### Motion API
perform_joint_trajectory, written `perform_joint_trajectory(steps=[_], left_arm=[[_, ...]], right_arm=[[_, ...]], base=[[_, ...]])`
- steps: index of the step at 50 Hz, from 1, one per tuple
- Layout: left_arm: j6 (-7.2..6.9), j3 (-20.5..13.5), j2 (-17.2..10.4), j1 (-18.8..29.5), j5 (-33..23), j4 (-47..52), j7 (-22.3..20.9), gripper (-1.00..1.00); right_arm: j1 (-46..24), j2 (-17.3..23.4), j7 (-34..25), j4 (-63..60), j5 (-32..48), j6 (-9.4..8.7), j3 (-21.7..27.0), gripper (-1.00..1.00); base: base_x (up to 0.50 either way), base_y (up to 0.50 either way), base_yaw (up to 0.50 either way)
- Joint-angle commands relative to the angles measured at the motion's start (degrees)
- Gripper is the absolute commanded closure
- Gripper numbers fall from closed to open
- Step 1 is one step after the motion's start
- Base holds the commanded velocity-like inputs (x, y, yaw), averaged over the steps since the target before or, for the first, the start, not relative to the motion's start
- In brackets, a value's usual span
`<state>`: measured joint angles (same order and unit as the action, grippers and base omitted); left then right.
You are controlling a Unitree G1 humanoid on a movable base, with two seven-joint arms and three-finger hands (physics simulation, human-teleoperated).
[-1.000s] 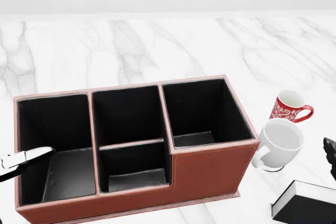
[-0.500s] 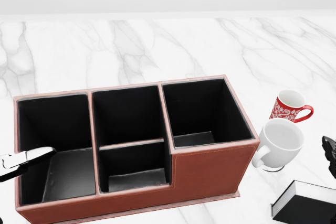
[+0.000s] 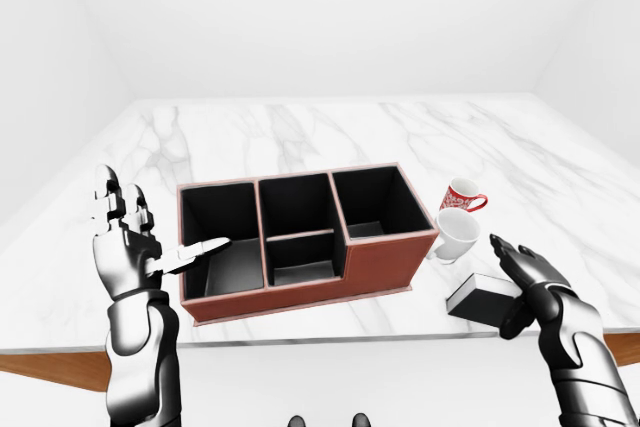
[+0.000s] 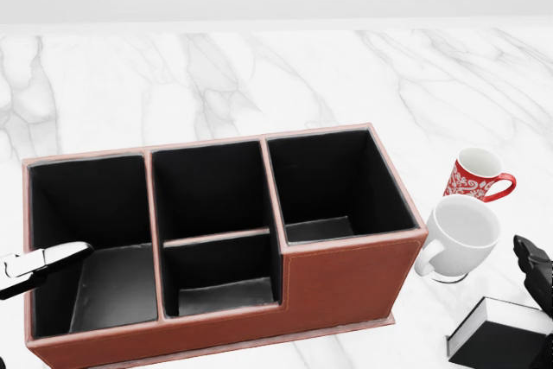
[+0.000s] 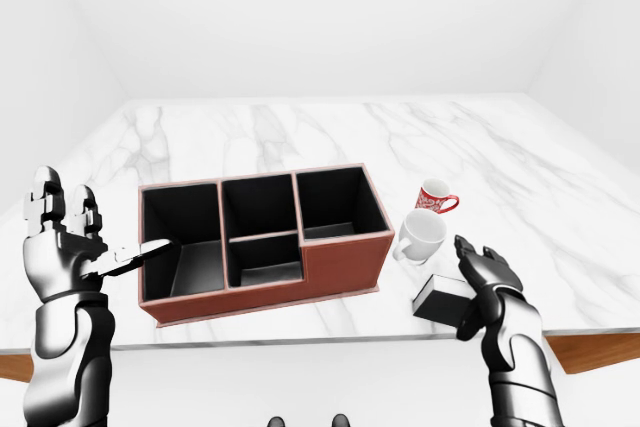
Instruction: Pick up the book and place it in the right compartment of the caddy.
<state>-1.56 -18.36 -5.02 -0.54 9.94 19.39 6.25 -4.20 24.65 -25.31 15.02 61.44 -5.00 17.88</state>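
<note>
The black book [image 3: 478,298] with white page edges stands on its edge on the marble table, at the lower right of the caddy; it also shows in the head view [image 4: 497,343]. The reddish-brown caddy [image 3: 375,269] has black compartments, and its right compartment [image 4: 333,187] is empty. My right hand [image 3: 522,285] is open, fingers spread, just above the book's right end. My left hand [image 3: 125,237] is open and raised to the left of the caddy, one finger [image 4: 43,263] reaching over the left compartment.
A white mug [image 3: 456,235] stands against the caddy's right end, close to the book, with a red patterned mug [image 3: 462,195] behind it. The table's near edge [image 3: 330,342] runs just below the book and caddy.
My right hand has moved left and further into the head view, closer over the book. The left hand, caddy, mugs and book have not moved.
</note>
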Motion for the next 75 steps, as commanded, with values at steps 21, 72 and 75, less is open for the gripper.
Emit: perform_joint_trajectory(steps=[21, 72, 75], left_arm=[[0.43, -0.1, -0.1, 0.2, 0.0, -0.7, 0.1, -1.00], [0.65, 0.2, -0.1, 0.3, -0.8, -1.4, 0.3, -1.00], [0.87, 0.3, -0.1, 0.3, -0.8, -1.6, 0.3, -1.00]], right_arm=[[2.8, -1.1, -3.0, -0.2, 0.5, 0.00, -1.5, 1.00], [-30.3, 25.8, -14.7, -29.5, -12.3, 0.00, 6.3, 1.00], [-39.2, 27.1, -14.7, -23.3, -13.6, 0.00, 1.3, 1.00]], base=[[0.00, 0.00, 0.00], [0.00, 0.00, 0.00], [0.00, 0.00, 0.00]])
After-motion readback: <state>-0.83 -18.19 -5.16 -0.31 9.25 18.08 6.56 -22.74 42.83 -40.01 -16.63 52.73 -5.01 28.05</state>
